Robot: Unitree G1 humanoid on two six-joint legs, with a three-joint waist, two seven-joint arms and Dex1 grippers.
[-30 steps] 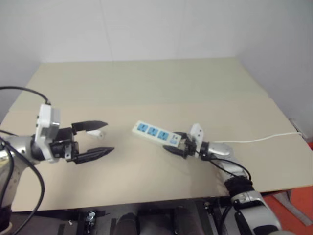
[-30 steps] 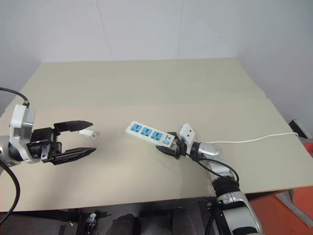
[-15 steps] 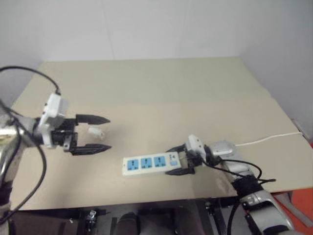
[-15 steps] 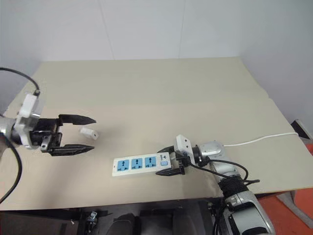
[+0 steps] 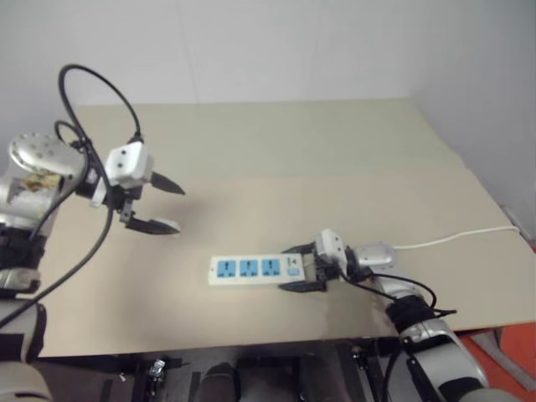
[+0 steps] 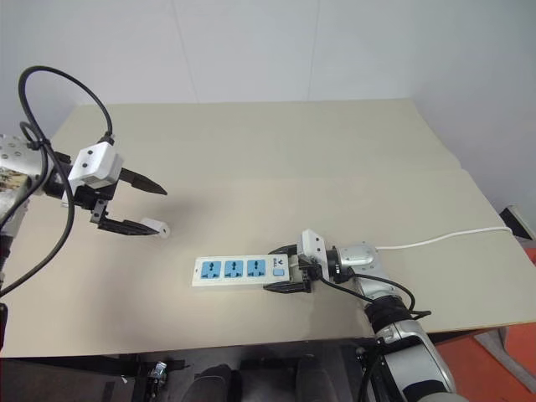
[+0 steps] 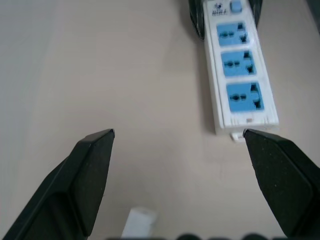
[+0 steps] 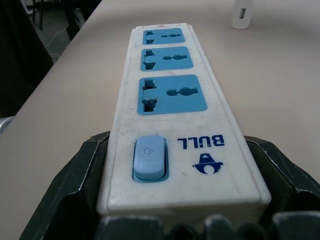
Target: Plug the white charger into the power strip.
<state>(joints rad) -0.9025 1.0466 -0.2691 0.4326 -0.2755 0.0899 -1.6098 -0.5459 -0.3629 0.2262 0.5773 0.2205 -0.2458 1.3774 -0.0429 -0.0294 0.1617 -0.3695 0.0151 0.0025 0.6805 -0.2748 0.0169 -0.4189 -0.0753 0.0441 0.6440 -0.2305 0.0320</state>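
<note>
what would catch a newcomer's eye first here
The power strip with three blue sockets, lying near the table's front edge, its switch end clamped in the right gripper. To its left, the left gripper hangs wide open over the small white charger on the table.

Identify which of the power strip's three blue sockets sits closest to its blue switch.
The socket directly next to the blue switch, at the power strip end gripped by the right gripper; the other two lie farther along toward the free end.
</note>
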